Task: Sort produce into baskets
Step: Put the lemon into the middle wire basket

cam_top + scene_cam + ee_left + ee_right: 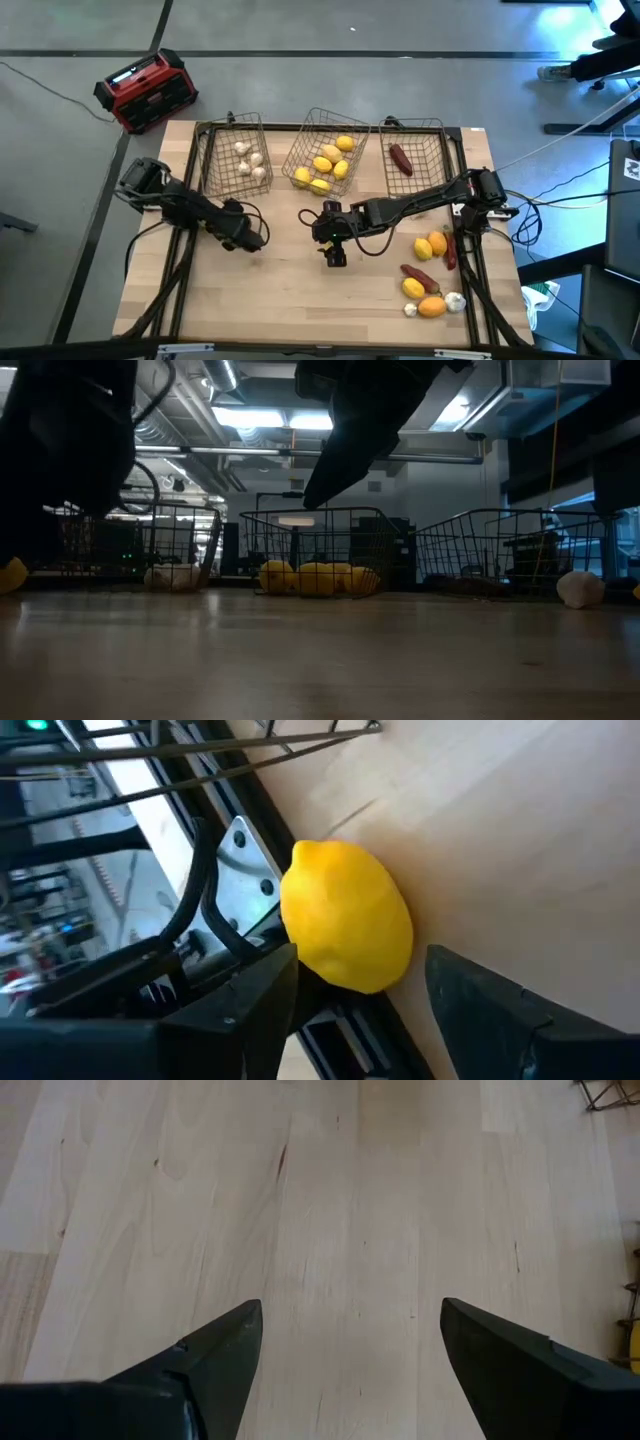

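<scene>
A yellow lemon lies on the wood at the table's left edge, beside a metal bracket; it also shows in the low view. My left gripper is open, with one finger on either side of the lemon. My right gripper hangs open over bare wood at the table's middle. Three wire baskets stand along the far edge. The left basket holds white bulbs, the middle basket holds lemons, and the right basket holds one dark red piece. My left gripper has one finger right against the lemon's lower side; whether it touches, I cannot tell. The other finger stands apart from the lemon. The lemon rests on the table.
Loose produce lies at the near right: lemons, orange pieces, dark red pieces and white bulbs. The metal bracket and black rails border the lemon at the table's left edge. A red-and-black box sits on the floor beyond the far left corner.
</scene>
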Robot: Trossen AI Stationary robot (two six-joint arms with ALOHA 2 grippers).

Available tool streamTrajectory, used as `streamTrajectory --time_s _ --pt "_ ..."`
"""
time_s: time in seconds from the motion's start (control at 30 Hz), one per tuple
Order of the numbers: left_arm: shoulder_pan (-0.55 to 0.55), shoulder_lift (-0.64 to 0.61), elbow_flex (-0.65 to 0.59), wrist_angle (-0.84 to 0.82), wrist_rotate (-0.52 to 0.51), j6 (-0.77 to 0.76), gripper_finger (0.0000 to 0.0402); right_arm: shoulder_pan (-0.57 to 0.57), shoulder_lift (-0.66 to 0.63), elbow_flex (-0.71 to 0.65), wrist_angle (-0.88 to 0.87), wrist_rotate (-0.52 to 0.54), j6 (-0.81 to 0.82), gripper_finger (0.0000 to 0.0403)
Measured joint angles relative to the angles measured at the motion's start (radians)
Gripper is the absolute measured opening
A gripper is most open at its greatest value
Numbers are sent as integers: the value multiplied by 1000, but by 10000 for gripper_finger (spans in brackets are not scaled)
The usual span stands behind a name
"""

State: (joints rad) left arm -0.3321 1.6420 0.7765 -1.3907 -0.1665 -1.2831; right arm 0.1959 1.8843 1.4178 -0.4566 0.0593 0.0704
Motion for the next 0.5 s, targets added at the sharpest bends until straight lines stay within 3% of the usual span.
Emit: streamTrajectory --time_s 0.27,0.5 --pt "43 117 -7 17 6 72 189 0 0 0 -7 0 1 303" --pt "73 132 -43 82 79 183 178 0 0 0 -11 0 2 303"
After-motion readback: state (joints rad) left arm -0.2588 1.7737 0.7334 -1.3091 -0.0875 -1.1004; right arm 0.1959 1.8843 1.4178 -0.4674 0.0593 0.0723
